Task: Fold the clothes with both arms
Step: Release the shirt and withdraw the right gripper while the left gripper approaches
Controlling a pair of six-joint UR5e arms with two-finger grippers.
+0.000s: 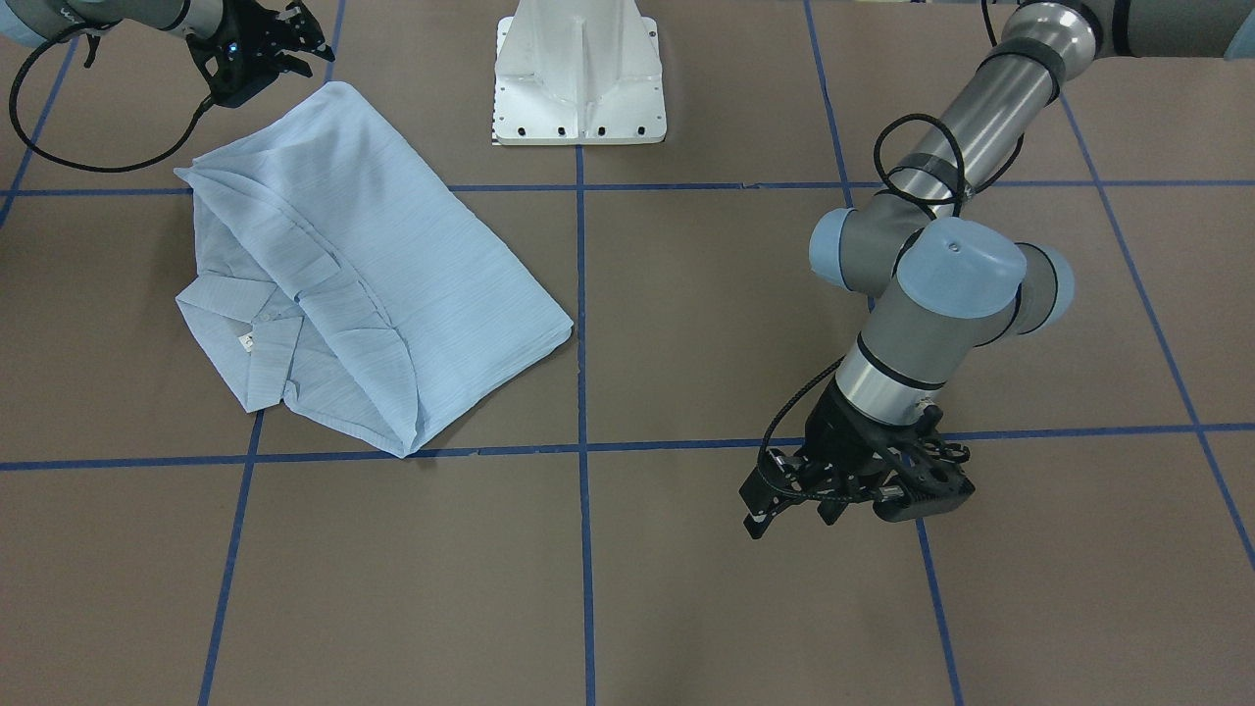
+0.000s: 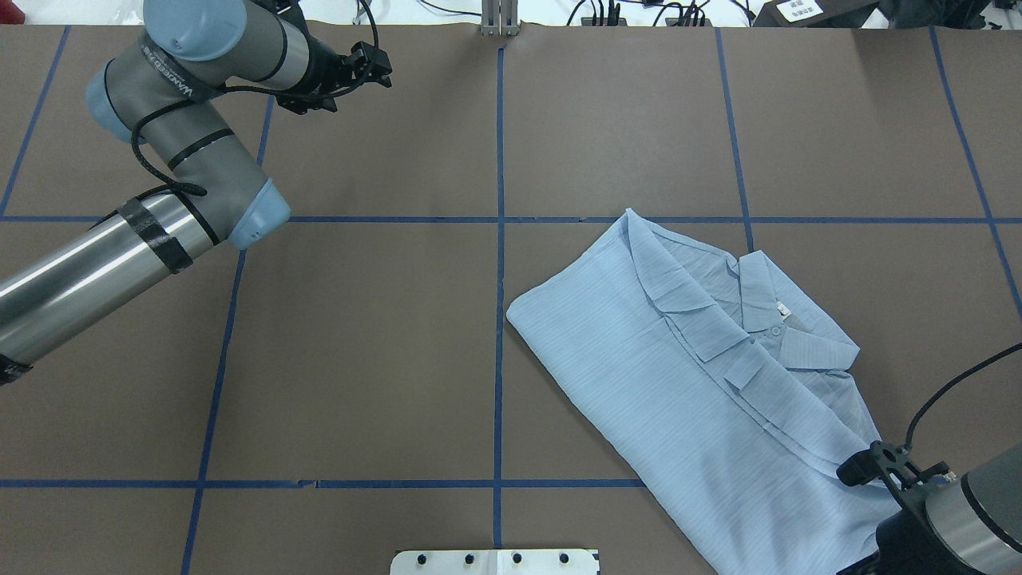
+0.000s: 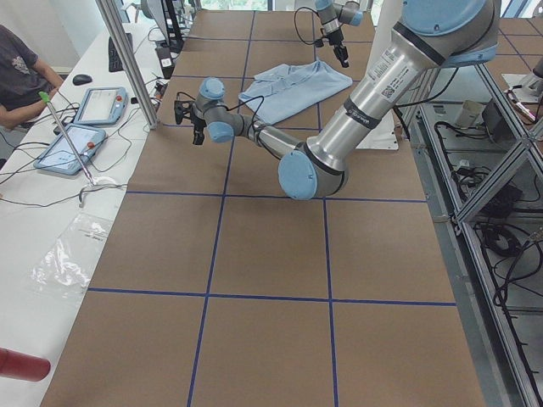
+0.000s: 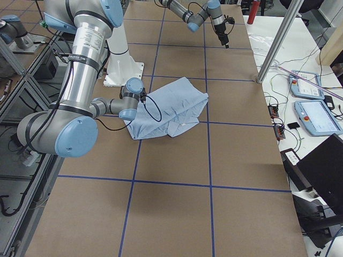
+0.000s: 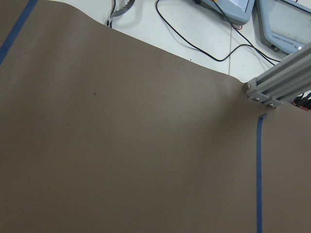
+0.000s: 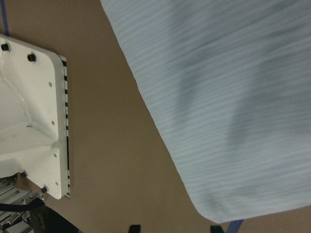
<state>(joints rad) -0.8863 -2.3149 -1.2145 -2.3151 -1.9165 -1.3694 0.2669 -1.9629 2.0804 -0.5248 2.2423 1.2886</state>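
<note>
The shirt (image 2: 639, 375) lies on the robot's right half of the bench (image 2: 359, 343) as a slanted oblong packet. It seems already folded lengthwise, so the step in hand is most likely one more fold or a last tidy-up.

The right end effector (image 1: 294, 44) hovers just above the packet's corner nearest the white pedestal base (image 1: 578, 78). It holds nothing, and its wrist view shows two dark fingertips (image 6: 133, 228) set apart over the cloth's rounded edge.

The left end effector (image 1: 843, 500) is well apart from the shirt, over bare bench on the far left. Its wrist view shows mostly brown surface, and its fingers are wide apart.

- Bring the left arm across before any lift. One corner raised alone would probably drag the packet askew or spill the tucked layers.
- Pinch every layer at two matching corners of one short edge.
- Raise both corners level and carry them over together.
- Lay the edge down without pulling the rest along the bench.
- Use the blue tape line (image 2: 499, 279) beside the packet as a guide for keeping the edge square.

The fabric is thin, pale blue and finely striped, and it lies flat with soft creases. The collar (image 2: 786, 339), with a small white label, faces up at the far-right end. A long folded flap runs diagonally from that end toward the robot. The left edge is a smooth fold with a rounded corner.
</note>
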